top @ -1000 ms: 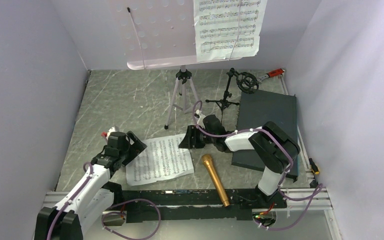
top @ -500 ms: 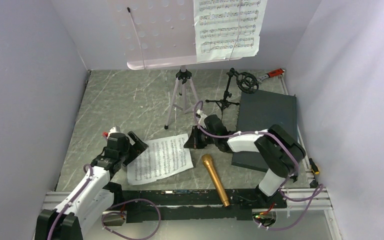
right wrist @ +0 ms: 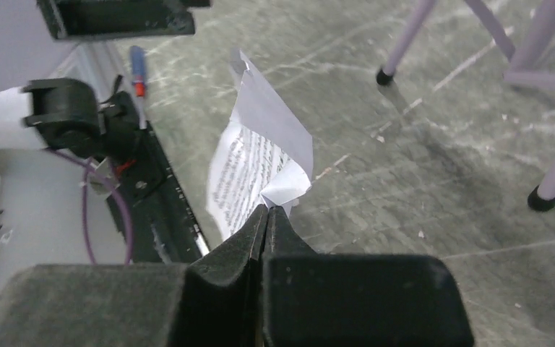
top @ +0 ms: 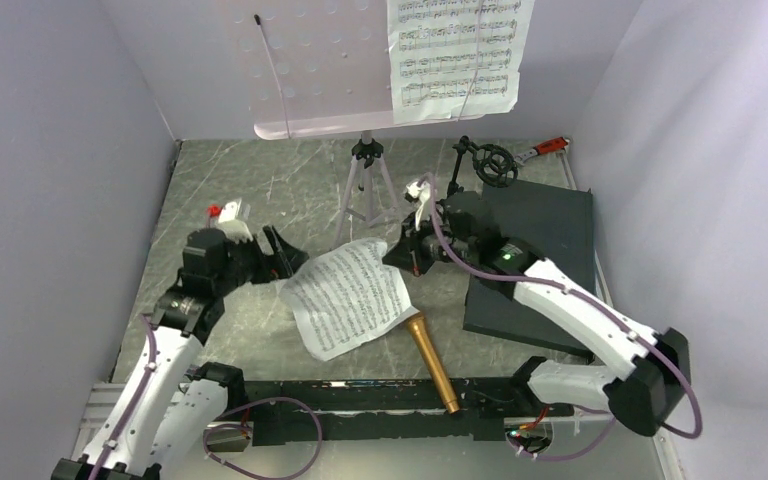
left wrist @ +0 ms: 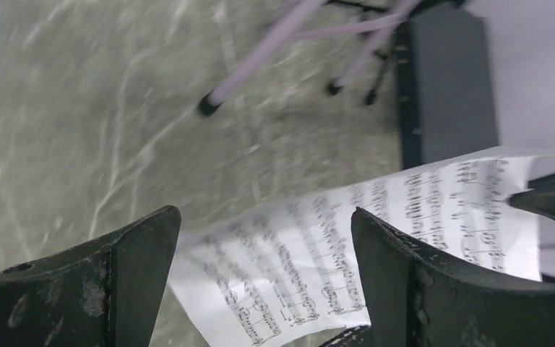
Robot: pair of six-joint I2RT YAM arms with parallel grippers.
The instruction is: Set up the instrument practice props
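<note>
Sheet of music (top: 352, 297) hangs crumpled from your right gripper (top: 401, 255), jaws pinched tight on its far corner, that side lifted off the table (top: 230, 180) in front of the music stand (top: 494, 165). Your left gripper (top: 288, 254) stands wide apart at the sheet's left edge, gripping nothing. Second sheet (top: 455, 55) rests on the music stand (top: 310, 80); microphone (top: 431, 361) lies by the near rail (top: 360, 386)

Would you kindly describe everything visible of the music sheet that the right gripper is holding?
The music sheet is thin white paper printed with black staves. The right gripper, shut, pinches one corner, which is crumpled and raised. The paper bows, and its near part sits low beside the gold microphone. The open left gripper flanks its opposite edge; whether it touches is unclear.
</note>
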